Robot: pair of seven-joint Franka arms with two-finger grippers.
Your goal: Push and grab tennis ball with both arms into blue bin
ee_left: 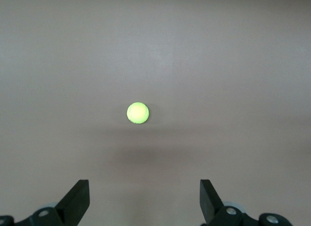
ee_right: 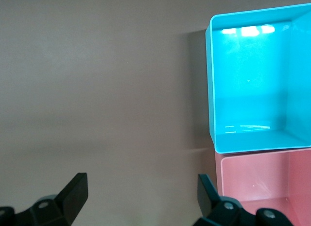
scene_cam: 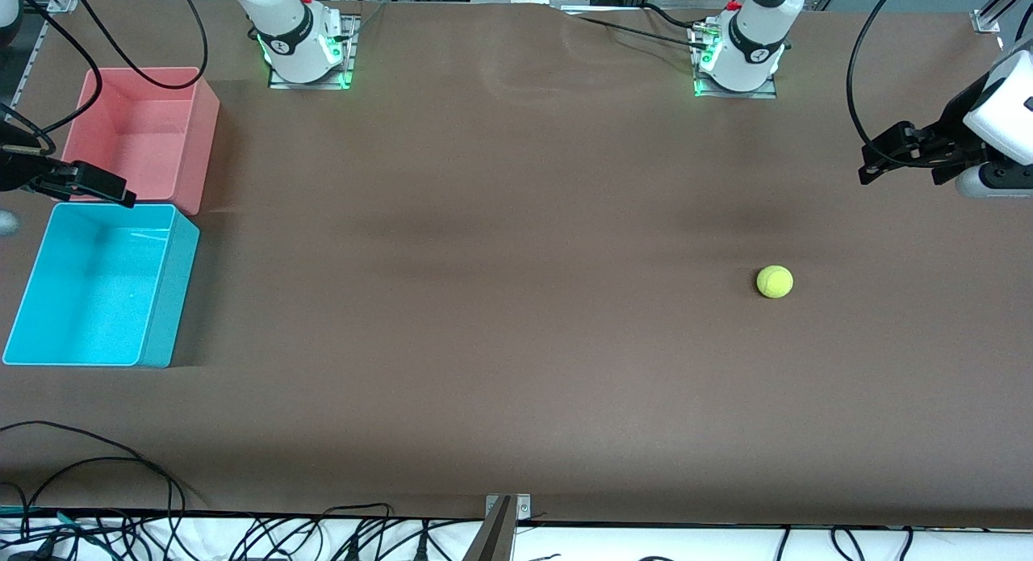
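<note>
Ball (scene_cam: 775, 282) on table | left gripper (scene_cam: 876, 164) wide | right gripper (scene_cam: 101, 188) wide

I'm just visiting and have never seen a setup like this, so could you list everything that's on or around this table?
tennis ball: one, yellow-green, alone on the table toward the left arm's end.
blue bin: one, cyan-blue, empty, at the right arm's end.
pink bin: one, pink-red, empty, beside the blue bin and farther from the front camera.
table: one, brown.
cables: several, black, along the table's edge nearest the front camera.
left gripper: one, black, open, in the air over the table's left-arm end.
right gripper: one, black, open, over the edge where the two bins meet.
</note>
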